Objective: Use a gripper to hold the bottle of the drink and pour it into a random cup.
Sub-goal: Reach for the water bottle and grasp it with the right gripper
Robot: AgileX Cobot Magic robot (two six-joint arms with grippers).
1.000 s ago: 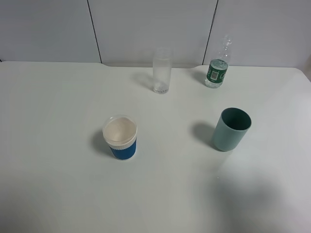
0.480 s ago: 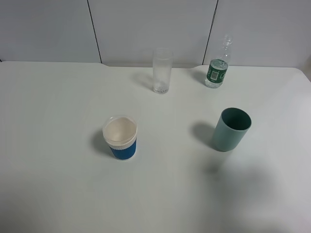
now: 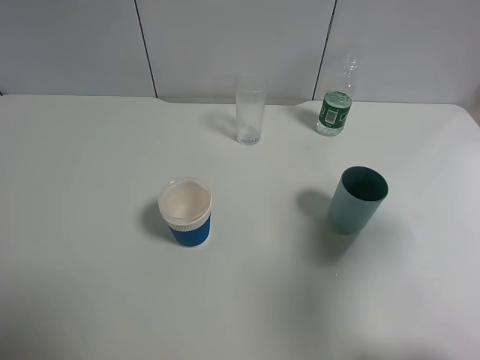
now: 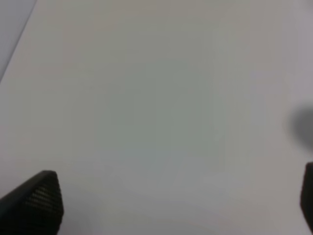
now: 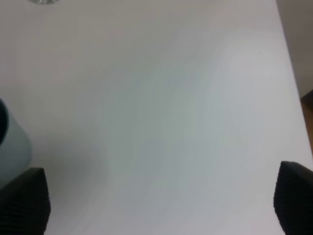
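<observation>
The bottle of the drink point(image 3: 334, 106), clear with a dark green label, stands upright at the table's far right. The cup point(image 3: 250, 109), a tall clear glass, stands to its left along the far edge. Neither gripper shows in the exterior high view. In the left wrist view my left gripper point(image 4: 171, 205) is open over bare white table, with only its black fingertips point(image 4: 36, 201) showing. My right gripper point(image 5: 159, 200) is also open, fingertips point(image 5: 24, 201) wide apart over the table, with nothing between them.
A teal plastic cup point(image 3: 357, 199) stands right of centre and shows at the right wrist view's edge point(image 5: 11, 142). A white-rimmed cup with a blue sleeve point(image 3: 186, 213) stands left of centre. The table's right edge point(image 5: 292, 73) runs close by the right gripper.
A soft shadow on the table's near right has slid up toward the teal cup. The bottle, the glass and both other cups have not moved.
</observation>
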